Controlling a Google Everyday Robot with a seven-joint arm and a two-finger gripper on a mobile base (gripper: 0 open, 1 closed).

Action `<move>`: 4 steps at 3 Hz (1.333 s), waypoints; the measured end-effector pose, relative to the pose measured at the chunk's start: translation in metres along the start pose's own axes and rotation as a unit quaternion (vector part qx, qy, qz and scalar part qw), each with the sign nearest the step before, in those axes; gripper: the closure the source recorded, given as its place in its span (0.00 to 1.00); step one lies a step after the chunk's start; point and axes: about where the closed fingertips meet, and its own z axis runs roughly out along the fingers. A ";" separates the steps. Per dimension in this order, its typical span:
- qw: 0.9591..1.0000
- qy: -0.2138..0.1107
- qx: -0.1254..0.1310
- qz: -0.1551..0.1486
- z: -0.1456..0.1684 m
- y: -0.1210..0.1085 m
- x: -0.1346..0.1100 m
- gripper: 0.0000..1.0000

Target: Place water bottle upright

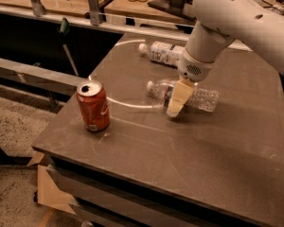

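The water bottle (202,98) is clear ribbed plastic and lies on its side in the middle of the dark table (180,160). Its white cap (150,85) points left. My gripper (176,105) hangs from the white arm (227,18) and reaches down at the bottle's upper half, covering the label band. Its tip is near the table surface on the near side of the bottle.
An orange-red soda can (93,106) stands upright at the table's left front. A second bottle with a wide white label (163,53) lies at the back. The table's near edge (132,183) drops to the floor. A rail and desks run behind.
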 end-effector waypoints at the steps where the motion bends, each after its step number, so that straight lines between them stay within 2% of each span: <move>1: 0.999 0.024 0.009 -0.028 -0.005 0.008 -0.013 0.42; 2: 0.998 0.030 0.035 -0.051 -0.034 0.018 -0.020 0.64; 3: 0.994 -0.001 0.072 -0.079 -0.078 0.033 -0.027 0.88; 4: 0.988 -0.072 0.091 -0.105 -0.098 0.032 -0.032 1.00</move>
